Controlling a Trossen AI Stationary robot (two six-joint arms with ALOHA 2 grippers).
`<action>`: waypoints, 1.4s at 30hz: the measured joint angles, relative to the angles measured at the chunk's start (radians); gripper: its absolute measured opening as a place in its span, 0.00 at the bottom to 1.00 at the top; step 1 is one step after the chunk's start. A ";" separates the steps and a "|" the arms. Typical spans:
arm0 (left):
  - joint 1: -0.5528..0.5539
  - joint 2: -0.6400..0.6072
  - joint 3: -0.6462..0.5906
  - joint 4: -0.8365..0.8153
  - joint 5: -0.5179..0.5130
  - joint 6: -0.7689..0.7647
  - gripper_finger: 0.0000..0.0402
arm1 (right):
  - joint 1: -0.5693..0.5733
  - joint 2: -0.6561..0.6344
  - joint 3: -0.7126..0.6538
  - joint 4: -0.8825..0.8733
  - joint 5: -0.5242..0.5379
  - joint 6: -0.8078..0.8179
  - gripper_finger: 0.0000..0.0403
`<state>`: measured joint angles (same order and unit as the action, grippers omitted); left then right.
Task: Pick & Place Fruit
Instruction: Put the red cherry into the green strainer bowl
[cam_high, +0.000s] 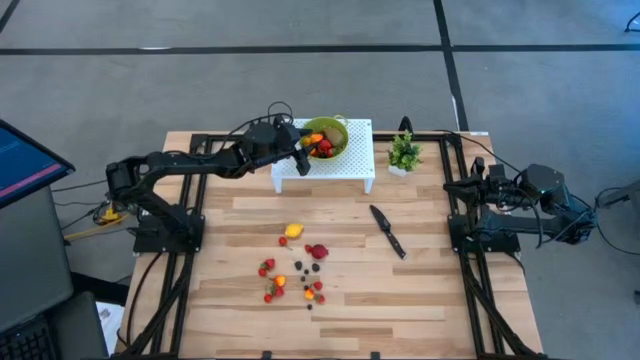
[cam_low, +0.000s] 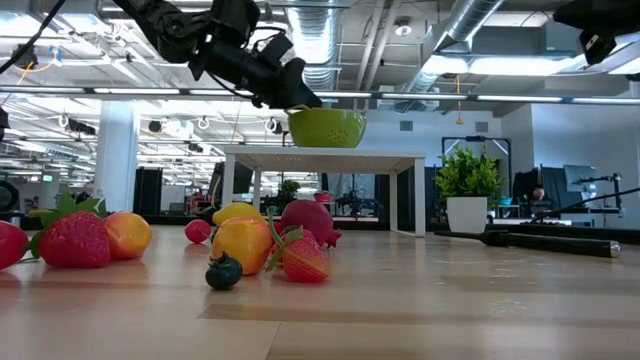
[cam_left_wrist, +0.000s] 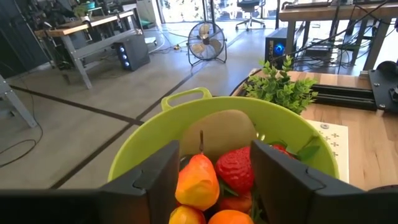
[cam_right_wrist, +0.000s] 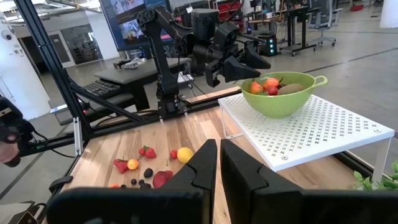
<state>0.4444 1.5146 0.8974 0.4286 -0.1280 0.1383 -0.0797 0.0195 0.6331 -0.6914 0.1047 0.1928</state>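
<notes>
High view: green bowl (cam_high: 327, 135) is sitting on the white rack (cam_high: 345, 165) at the table's far edge, holding red + orange fruit. Left gripper (cam_high: 303, 152) is hovering at the bowl's rim; can't tell finger spread from up here. More loose fruit (cam_high: 296, 268) is lying scattered mid-table, w/ a black knife (cam_high: 388, 231) to its right and a potted plant (cam_high: 403, 153) just beside the rack. Right gripper (cam_high: 478, 183) is waiting at the table's right edge.

Low view: bowl (cam_low: 327, 127) is showing atop the rack (cam_low: 320, 160), contents hidden behind its wall. Left gripper (cam_low: 296, 95) is hanging at the rim. Strawberries, a peach-like piece and a dark berry (cam_low: 223, 271) are filling the foreground.

Left wrist view: fingers (cam_left_wrist: 152, 180) are standing apart over the bowl (cam_left_wrist: 155, 146), an orange-red fruit (cam_left_wrist: 198, 180) sitting between them, not pinched. Strawberry (cam_left_wrist: 236, 168) and a brown-green fruit (cam_left_wrist: 217, 132) are lying behind it; lower pieces are cut off.

Right wrist view: right fingers (cam_right_wrist: 202, 165) are pressed together, holding nothing. Bowl (cam_right_wrist: 283, 99) w/ fruit is sitting on the rack (cam_right_wrist: 311, 134); small berries on the table are hard to make out.
</notes>
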 joint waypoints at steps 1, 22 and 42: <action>0.000 0.000 0.000 0.000 0.000 0.000 0.48 | 0.000 0.000 0.000 0.000 0.000 0.000 0.04; -0.232 -0.318 0.000 -0.208 0.024 0.023 0.41 | 0.000 0.000 0.000 0.000 0.000 0.000 0.04; -0.671 -0.370 0.000 -0.784 0.026 0.004 0.41 | 0.000 0.000 0.000 0.000 0.000 0.000 0.04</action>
<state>-0.2265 1.1449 0.8974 -0.3550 -0.1017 0.1428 -0.0796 0.0196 0.6331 -0.6914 0.1047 0.1928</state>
